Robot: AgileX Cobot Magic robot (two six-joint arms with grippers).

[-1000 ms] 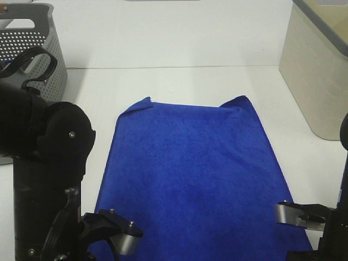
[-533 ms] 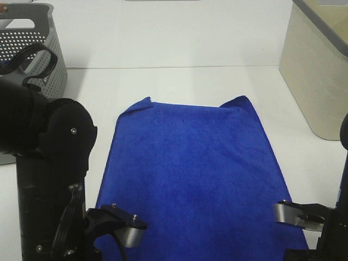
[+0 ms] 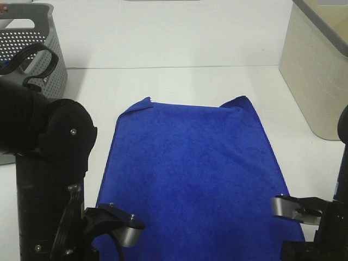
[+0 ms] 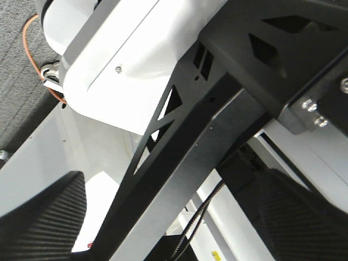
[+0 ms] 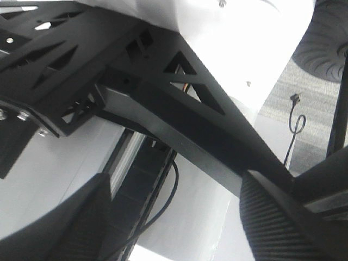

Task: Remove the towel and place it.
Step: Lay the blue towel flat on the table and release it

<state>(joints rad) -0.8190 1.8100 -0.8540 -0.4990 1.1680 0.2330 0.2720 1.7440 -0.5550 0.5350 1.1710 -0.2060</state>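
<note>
- Towel (image 3: 190,174): spread flat mid-table, long axis running from the robot's side toward the far edge; white tag (image 3: 153,100) at the far left corner.
- Table (image 3: 179,81): plain white, with a white backdrop behind.
- Grey perforated basket (image 3: 32,49) stands far left and beige bin (image 3: 318,76) far right, both apart from the towel.
- Left jaws and right jaws: wide, holding nothing, by the towel's near corners.

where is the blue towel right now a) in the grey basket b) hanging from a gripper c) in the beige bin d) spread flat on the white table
d: the towel lies spread flat on the table, apart from the grey basket and the beige bin.
</note>
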